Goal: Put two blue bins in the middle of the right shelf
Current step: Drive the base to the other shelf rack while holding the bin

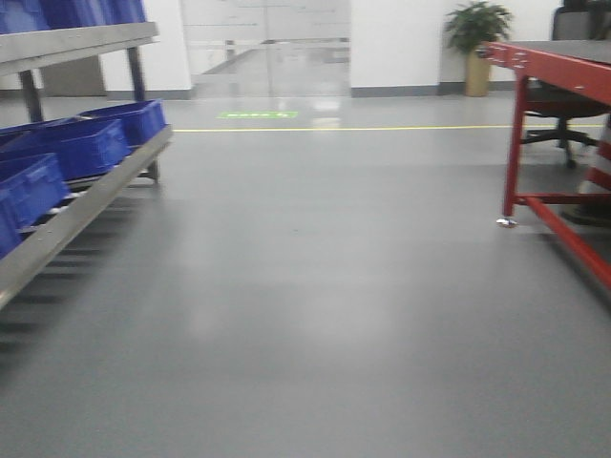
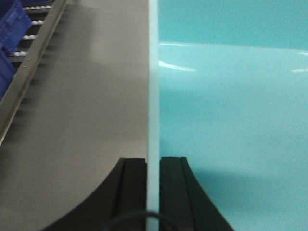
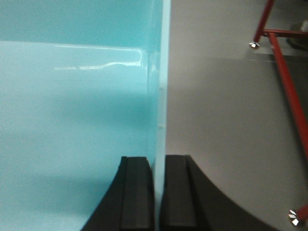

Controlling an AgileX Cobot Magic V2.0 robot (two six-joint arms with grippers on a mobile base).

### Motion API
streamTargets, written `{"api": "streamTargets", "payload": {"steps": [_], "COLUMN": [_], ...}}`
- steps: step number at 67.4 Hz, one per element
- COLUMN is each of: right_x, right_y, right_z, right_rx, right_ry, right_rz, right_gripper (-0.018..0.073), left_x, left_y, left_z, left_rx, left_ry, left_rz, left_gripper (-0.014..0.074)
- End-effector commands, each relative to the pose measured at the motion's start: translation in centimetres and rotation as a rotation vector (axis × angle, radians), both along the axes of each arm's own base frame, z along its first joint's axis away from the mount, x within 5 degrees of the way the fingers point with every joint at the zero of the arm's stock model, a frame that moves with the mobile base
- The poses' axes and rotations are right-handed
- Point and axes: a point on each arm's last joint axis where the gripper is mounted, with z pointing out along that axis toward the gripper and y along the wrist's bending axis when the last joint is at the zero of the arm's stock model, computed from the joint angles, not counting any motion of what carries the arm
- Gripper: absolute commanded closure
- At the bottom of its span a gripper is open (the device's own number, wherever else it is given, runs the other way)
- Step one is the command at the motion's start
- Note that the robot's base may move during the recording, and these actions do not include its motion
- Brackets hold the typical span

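Observation:
A light blue bin (image 2: 231,120) is held between both arms. My left gripper (image 2: 153,161) is shut on its left wall, one finger inside and one outside. The bin's pale interior (image 3: 72,106) fills the left of the right wrist view, where my right gripper (image 3: 159,159) is shut on the right wall. Neither gripper nor this bin shows in the front view. Dark blue bins (image 1: 91,148) sit in a row on the grey shelf (image 1: 86,205) at the left. A red-framed rack (image 1: 554,67) stands at the right.
Grey floor stretches ahead to a yellow line (image 1: 382,128) and a glass door. An office chair (image 1: 568,124) and a striped cone (image 1: 601,172) sit behind the red frame, whose caster (image 1: 504,221) and low bar (image 3: 288,91) are near. A potted plant (image 1: 477,38) stands far back.

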Motion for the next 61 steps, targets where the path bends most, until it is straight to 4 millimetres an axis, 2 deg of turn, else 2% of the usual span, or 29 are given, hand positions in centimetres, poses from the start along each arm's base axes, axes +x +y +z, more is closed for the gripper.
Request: {"api": "streamTargets", "payload": {"steps": [1,61], "right_x": [-0.09,-0.09], "right_y": [0.31,0.31], "right_z": [0.82,0.82], "right_rx": [0.022,0.022], "right_ry": [-0.061,-0.061], "right_rz": [0.027,0.027], "right_gripper": [0.0712,0.0712], "left_x": [-0.55,-0.54], "left_y": [-0.38,-0.4], "left_z": [1.15,1.18], "left_rx": [-0.045,-0.046], "left_ry": [-0.063,-0.066], "left_rz": [-0.045,-0.047], "left_gripper": [0.0707,0.0707]}}
